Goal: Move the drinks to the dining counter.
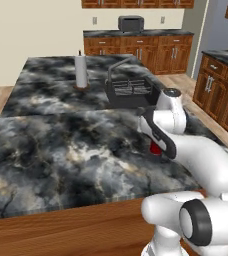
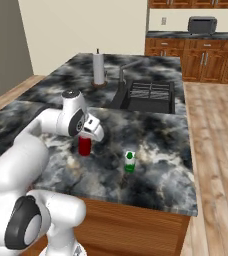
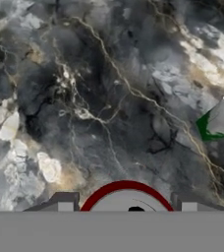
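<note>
The two-finger gripper (image 2: pixel 86 136) clasps the short red cylindrical can (image 2: pixel 85 145) upright above the dark marbled stone dining counter (image 2: pixel 156 167); the small white-and-green carton (image 2: pixel 129 161) stands near, at the can's three o'clock.

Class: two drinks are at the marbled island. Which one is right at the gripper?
The red can: it is held in the gripper above the counter, between its fingertips. The white carton with the green base stands apart, nearer the island's right edge.
</note>
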Robot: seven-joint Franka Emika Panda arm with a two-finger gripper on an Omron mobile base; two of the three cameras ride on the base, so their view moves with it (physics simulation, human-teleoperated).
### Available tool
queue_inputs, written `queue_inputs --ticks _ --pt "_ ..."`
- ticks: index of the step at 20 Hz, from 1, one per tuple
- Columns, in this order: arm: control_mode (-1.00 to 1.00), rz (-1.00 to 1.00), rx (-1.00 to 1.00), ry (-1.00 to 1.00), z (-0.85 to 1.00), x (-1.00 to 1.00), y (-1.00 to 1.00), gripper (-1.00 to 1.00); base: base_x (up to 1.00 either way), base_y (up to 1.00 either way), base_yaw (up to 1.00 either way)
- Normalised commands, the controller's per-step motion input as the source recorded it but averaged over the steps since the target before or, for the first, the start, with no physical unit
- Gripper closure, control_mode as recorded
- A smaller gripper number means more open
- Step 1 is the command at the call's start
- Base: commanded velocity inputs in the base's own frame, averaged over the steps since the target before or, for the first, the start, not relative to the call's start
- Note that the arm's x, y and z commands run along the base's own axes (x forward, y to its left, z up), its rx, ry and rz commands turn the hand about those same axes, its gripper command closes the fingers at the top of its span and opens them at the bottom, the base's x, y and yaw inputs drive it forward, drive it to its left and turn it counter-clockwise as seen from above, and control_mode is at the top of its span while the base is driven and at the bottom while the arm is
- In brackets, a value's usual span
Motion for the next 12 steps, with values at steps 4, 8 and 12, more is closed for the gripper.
queue_inputs --ticks 4,8,12 --pt "-1.00 0.00 -0.06 0.08 -0.38 0.14 0.12 1.00 0.00 0.00 0.00" --pt "-1.00 0.00 -0.09 0.02 -0.39 0.24 0.07 1.00 0.00 0.00 0.00" --pt "-1.00 0.00 -0.08 0.00 -0.32 0.30 0.00 1.00 0.00 0.00 0.00"
